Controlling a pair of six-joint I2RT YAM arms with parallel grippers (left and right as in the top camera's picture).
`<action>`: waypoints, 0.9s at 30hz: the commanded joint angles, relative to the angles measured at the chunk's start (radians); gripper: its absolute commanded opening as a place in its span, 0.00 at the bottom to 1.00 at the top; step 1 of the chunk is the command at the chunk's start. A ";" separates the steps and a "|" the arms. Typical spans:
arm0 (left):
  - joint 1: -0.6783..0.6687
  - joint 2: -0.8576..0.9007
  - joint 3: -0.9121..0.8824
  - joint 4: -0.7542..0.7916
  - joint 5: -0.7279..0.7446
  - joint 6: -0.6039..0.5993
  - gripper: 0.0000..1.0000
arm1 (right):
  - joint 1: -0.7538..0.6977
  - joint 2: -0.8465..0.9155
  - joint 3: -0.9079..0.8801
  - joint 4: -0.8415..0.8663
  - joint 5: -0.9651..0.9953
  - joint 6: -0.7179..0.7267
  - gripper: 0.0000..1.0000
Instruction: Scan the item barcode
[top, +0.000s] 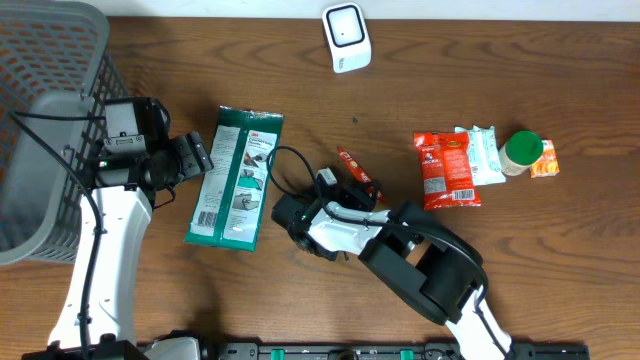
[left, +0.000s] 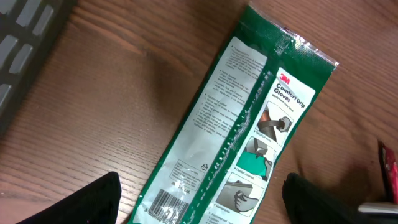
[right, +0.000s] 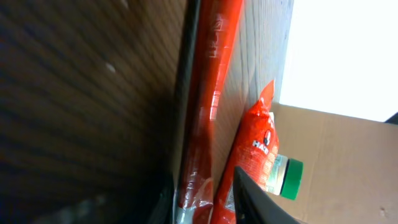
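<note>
**Red stick packet between our right jaws, scanner well apart near the far edge**

Overhead, we see the wooden table (top: 450, 60) with a grey basket (top: 40, 60) closing off its left end. A cluster crowds the right side: a red snack bag (top: 446, 170), a white pack (top: 485, 152), a green-lidded jar (top: 522, 150) and a small orange packet (top: 545, 160). Open wood lies between the two ends. The white scanner (top: 346, 38) sits near the far edge. The red stick packet (top: 357, 170) lies tilted at mid-table, with our right gripper (top: 345, 192) at its near end and the scanner well apart beyond it. Our left gripper (top: 205, 158) sits just beside the left long edge of the green glove packet (top: 236, 178), between that packet and the basket.

From the left wrist, the glove packet (left: 249, 124) runs diagonally across the wood, its barcode (left: 163, 204) at the lower end. Our two dark fingers (left: 93, 202) stand wide apart at the bottom corners, holding nothing. The basket wall (left: 25, 43) fills the upper left corner, and free wood shows on both sides of the packet.

From the right wrist, the stick packet (right: 202, 93) stretches away lengthwise between our fingers (right: 255, 199). The jaws stand narrow around it, and we cannot tell whether they press it. Beside it we see the snack bag (right: 255, 143) and the jar (right: 287, 177).
</note>
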 joint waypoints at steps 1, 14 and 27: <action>0.002 0.002 0.005 -0.002 -0.010 0.021 0.84 | 0.014 0.014 0.001 0.003 -0.201 0.041 0.29; 0.002 0.002 0.005 -0.002 -0.010 0.021 0.84 | -0.008 -0.161 0.039 -0.004 -0.545 0.042 0.38; 0.002 0.002 0.005 -0.002 -0.010 0.021 0.84 | -0.338 -0.417 0.037 -0.063 -1.036 -0.105 0.43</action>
